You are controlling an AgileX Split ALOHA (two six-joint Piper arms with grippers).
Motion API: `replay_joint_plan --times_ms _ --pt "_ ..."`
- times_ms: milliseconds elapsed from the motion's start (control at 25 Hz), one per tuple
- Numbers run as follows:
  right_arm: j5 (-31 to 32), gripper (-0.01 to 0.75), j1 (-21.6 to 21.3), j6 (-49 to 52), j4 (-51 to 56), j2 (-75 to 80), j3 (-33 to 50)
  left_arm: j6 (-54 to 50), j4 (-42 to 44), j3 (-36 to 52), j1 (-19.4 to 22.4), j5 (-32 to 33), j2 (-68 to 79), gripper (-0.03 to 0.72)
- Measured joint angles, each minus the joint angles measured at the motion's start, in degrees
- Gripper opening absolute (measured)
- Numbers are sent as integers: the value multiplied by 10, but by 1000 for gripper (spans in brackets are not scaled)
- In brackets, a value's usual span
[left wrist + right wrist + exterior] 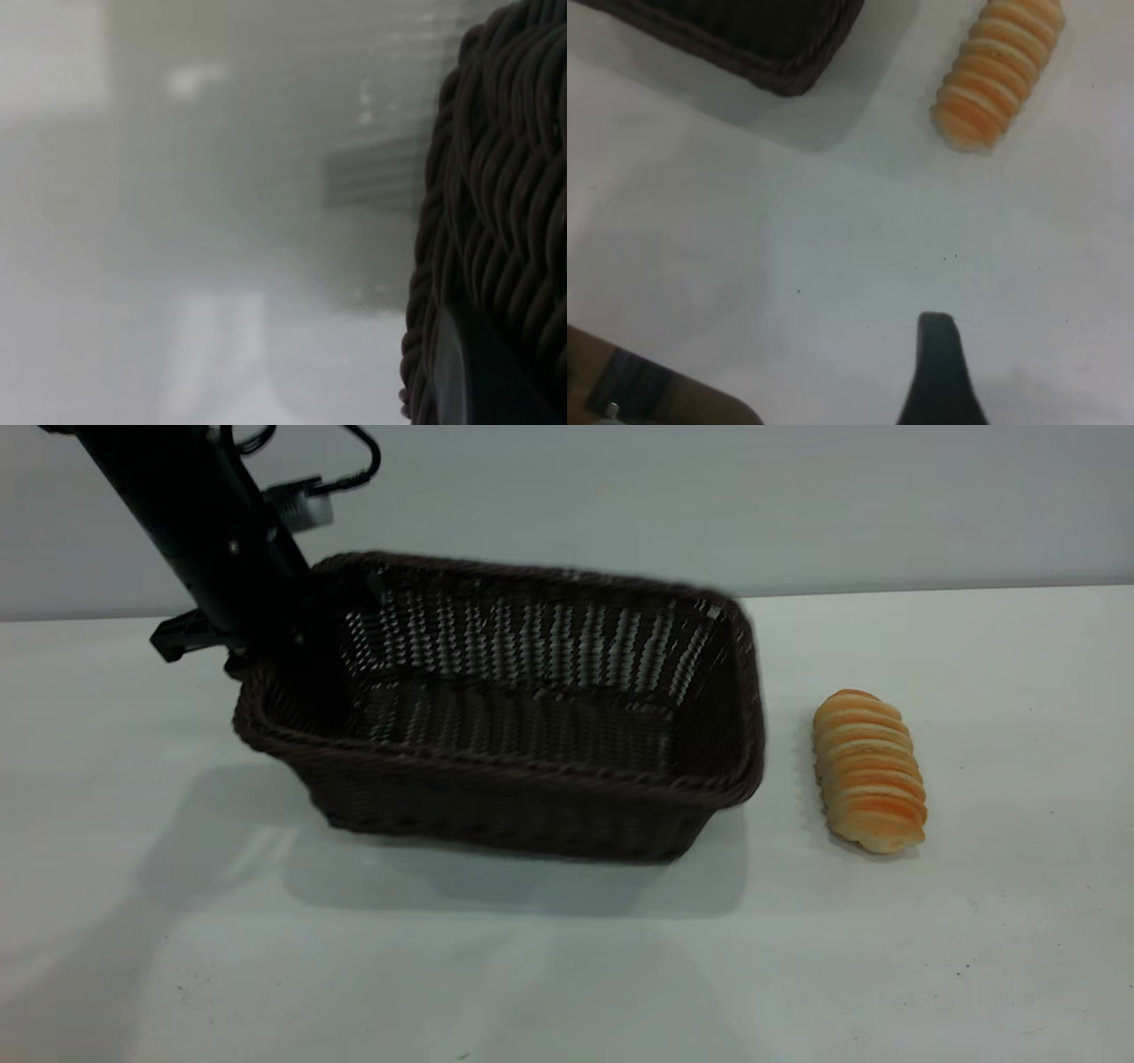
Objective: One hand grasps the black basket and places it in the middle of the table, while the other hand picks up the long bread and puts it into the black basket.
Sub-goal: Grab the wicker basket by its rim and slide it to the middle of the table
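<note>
The black basket (532, 815) is a big dark wicker one at the table's middle left, its right end blurred and a broad shadow under it. My left gripper (266, 657) comes down from the upper left and is shut on the braided rim at the basket's left end. In the left wrist view that rim (496, 177) fills one side, with one finger (456, 372) pressed against it. The long bread (870, 772) lies on the table (567, 974) just right of the basket, untouched. My right gripper (983, 354) hovers open over bare table, well short of the bread (998, 71); one finger (939, 376) shows.
A pale wall runs behind the table's far edge. The basket's corner (788, 62) lies beside the bread in the right wrist view. A brown edge (656, 390) shows at that view's corner.
</note>
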Motion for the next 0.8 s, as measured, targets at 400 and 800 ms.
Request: replay_joint_plan --times_ms 400,800 --pt "0 543 0 0 0 0 0 -22 -25 -5 0 1 52 141" --pt "0 543 0 0 0 0 0 -22 -26 -6 0 -10 52 332"
